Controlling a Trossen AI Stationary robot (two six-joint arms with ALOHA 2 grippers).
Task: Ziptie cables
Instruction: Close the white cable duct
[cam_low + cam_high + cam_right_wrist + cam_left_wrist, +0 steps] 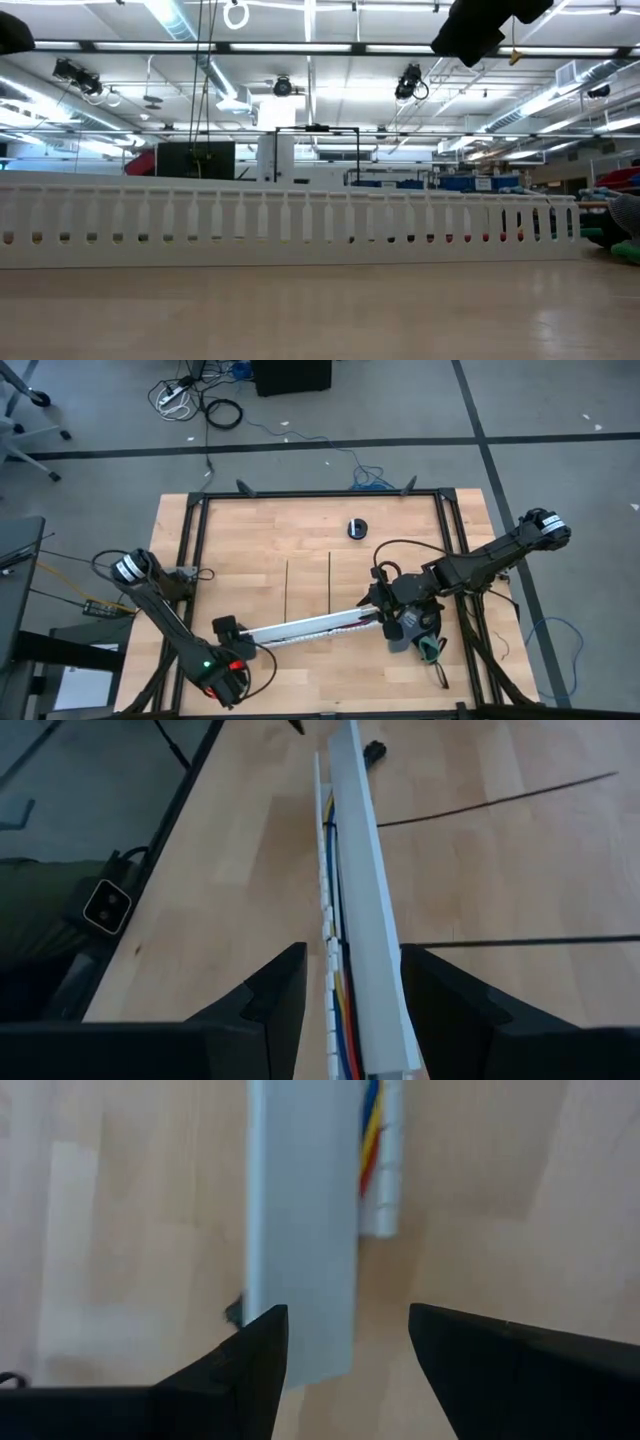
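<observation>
A long white slotted channel (315, 624) lies slantwise on the table's near half, with a white lid strip (360, 870) on top. The cables (338, 970), blue, yellow and red, run inside it and also show in the left wrist view (371, 1125). Two black zipties (287, 585) (330, 580) lie flat on the wood beyond the channel. My left gripper (230, 630) (348, 1315) hangs open over the channel's left end, with the lid's end under one finger. I cannot tell whether it touches. My right gripper (383, 612) (352, 955) is part open above the channel's right end. My right gripper holds nothing between its two fingers. The fingers come from the table's right, slanting down, and hover above the channel. The channel's lower edge (300, 264) rests on the table.
A small round black thing (357, 528) sits toward the far edge. A green and dark thing (430, 648) lies near my right gripper. Black frame rails (190, 560) border the table on the left, right and far sides.
</observation>
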